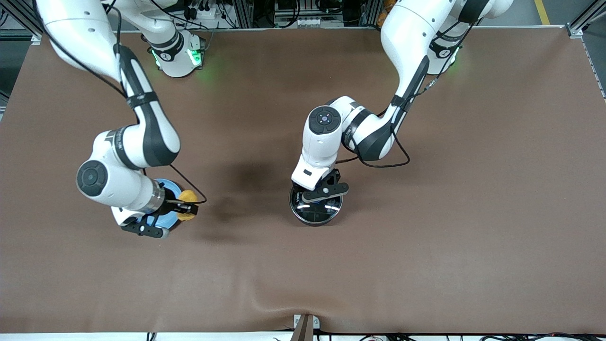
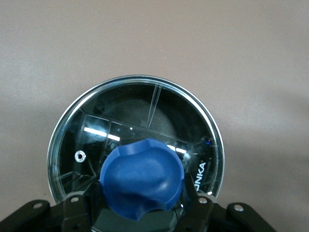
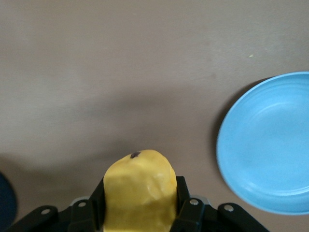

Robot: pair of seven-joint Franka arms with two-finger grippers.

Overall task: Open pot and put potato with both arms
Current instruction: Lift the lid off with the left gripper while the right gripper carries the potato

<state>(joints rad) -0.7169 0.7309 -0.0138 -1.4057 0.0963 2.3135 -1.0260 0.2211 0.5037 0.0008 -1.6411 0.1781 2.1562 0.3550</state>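
The black pot (image 1: 316, 217) stands mid-table with its clear glass lid (image 2: 135, 113) on it; its long handle is hidden. My left gripper (image 1: 318, 199) is right over the pot, shut on the lid's blue knob (image 2: 142, 176), with a jaw on each side of it. My right gripper (image 1: 187, 207) is shut on the yellow-orange potato (image 1: 188, 196), held in the air over the table just beside the plate. In the right wrist view the potato (image 3: 140, 191) fills the space between the jaws.
A flat light-blue plate (image 3: 270, 145) lies on the brown table cloth toward the right arm's end, partly under the right wrist (image 1: 165, 220). A cable loops from the left arm (image 1: 378, 166) above the pot.
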